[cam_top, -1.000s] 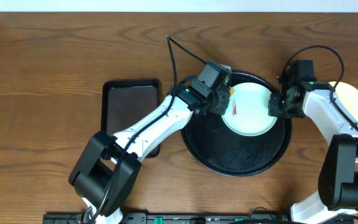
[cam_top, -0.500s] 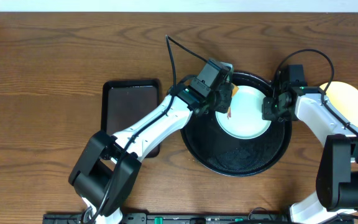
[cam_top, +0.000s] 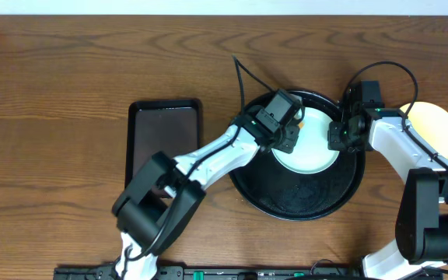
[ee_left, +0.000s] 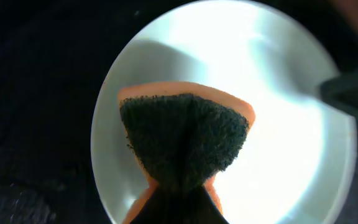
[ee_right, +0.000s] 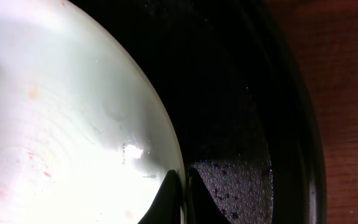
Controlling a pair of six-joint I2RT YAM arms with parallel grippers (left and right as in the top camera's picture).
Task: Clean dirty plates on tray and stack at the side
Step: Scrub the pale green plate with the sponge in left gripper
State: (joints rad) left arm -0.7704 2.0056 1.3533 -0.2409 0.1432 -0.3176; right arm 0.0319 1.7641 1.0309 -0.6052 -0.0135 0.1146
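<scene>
worktop: dark brown wood grain, pale strip along the far edge. round black tray (cam_top: 295,196) sits right of centre; a smaller rectangular dark tray (cam_top: 166,128) lies to its left, well apart from the plates. one mint-white plate (cam_top: 311,154) lies inside the round tray, in its far half. yellow plate (cam_top: 442,128) rests on the bare wood just right of the tray, off it, partly hidden by the right arm (cam_top: 399,144). left arm (cam_top: 212,159) reaches in from the left, its jaws over the plate's left side. left jaws: closed on a sponge (ee_left: 182,140), pinched at its middle so it flares out, dark scouring face toward the wrist camera, orange layer showing round the edge. sponge sits over the left-centre of the plate; contact with the surface cannot be confirmed. right jaws: closed on the mint-white plate's right rim, the two dark fingertips (ee_right: 169,196) meeting at the edge, one over the plate, the other over the tray floor. right wrist view: faint orange-red specks (ee_right: 33,93) on the plate face, fine droplets (ee_right: 232,180) on the tray floor beside the rim. any second mint-white plate cannot be made out.
</scene>
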